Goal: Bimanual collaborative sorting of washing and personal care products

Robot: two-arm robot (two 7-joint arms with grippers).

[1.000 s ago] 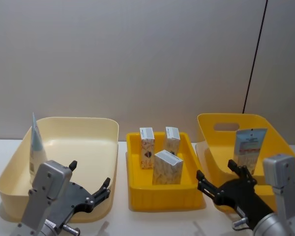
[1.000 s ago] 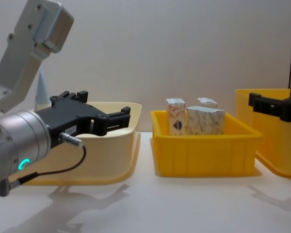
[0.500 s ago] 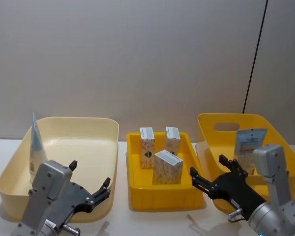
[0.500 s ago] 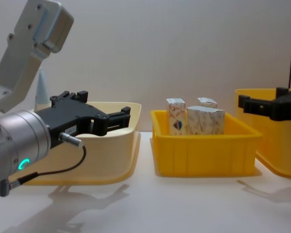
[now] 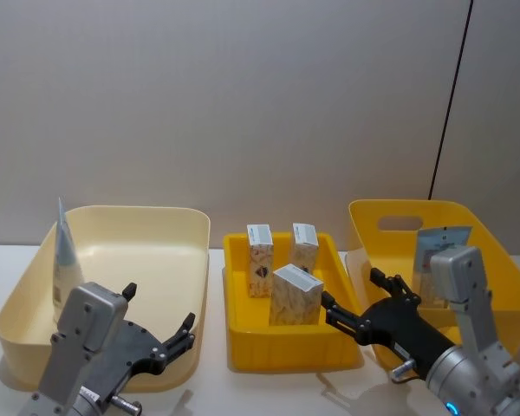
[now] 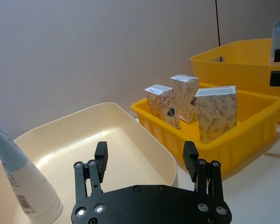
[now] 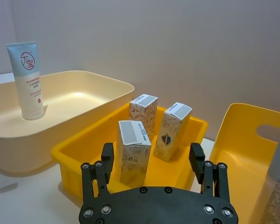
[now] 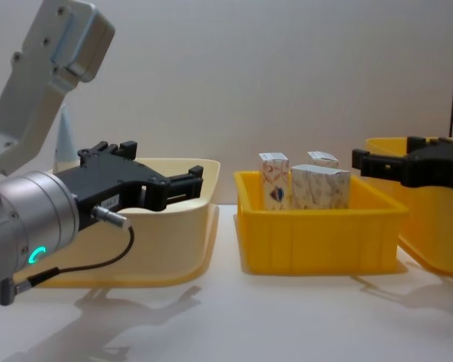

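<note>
Three marbled beige-white cartons stand upright in the middle yellow bin. A whitish cone-shaped tube leans in the left corner of the cream bin. A pale blue package stands in the right yellow bin. My left gripper hovers open at the cream bin's near edge, holding nothing. My right gripper is open and empty by the middle bin's near right corner. In the right wrist view the right gripper faces the nearest carton.
The three bins sit side by side on a white table before a plain grey wall. Bare table lies in front of the bins. In the left wrist view the left gripper points over the cream bin toward the cartons.
My right gripper has moved left, from in front of the right yellow bin to the middle bin's near right corner. The left arm and all the products have stayed still.
</note>
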